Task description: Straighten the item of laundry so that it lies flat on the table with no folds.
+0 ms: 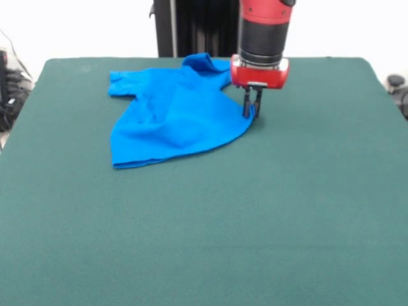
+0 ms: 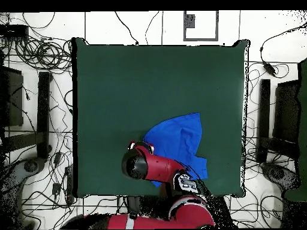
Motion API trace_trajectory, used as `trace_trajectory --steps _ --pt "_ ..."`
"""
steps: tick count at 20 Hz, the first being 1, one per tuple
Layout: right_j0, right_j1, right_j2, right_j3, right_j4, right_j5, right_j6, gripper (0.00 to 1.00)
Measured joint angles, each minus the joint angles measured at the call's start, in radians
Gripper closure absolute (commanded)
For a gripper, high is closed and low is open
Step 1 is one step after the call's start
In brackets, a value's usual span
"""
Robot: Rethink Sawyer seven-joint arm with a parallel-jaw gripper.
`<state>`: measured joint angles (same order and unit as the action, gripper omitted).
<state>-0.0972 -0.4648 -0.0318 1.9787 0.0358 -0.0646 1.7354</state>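
Near the table's (image 1: 204, 242) far edge in the front view, left of centre, we have the T-shirt (image 1: 169, 115) lying crumpled; one sleeve out flat, collar end bunched up. The gripper (image 1: 252, 105) is down at the shirt's right-hand corner, fingers close together and apparently pinching the hem; we judge this the grasp step. Next move calls for dragging that corner outward toward the bare cloth to open the folds. From overhead the arm (image 2: 150, 166) covers the grip point and part of the shirt; the contact can't be confirmed there.

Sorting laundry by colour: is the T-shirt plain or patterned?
Plain bright blue T-shirt, no pattern; clearest in the front view.
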Motion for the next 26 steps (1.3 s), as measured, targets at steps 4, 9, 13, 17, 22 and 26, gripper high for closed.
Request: trace_trajectory --steps 4,9,13,17,22,26 --pt "0.001 -0.025 -0.002 -0.020 0.011 0.053 0.000 1.00" --pt "0.001 -0.061 -0.004 -0.048 0.021 0.122 0.000 1.00" --pt "0.001 -0.081 -0.004 -0.066 0.021 0.164 0.000 1.00" --pt "0.001 -0.097 -0.004 -0.083 0.020 0.199 0.000 1.00" --pt "0.000 -0.113 -0.004 -0.102 0.020 0.230 0.000 1.00" --pt "0.001 -0.114 -0.005 -0.120 0.020 0.253 0.000 1.00"
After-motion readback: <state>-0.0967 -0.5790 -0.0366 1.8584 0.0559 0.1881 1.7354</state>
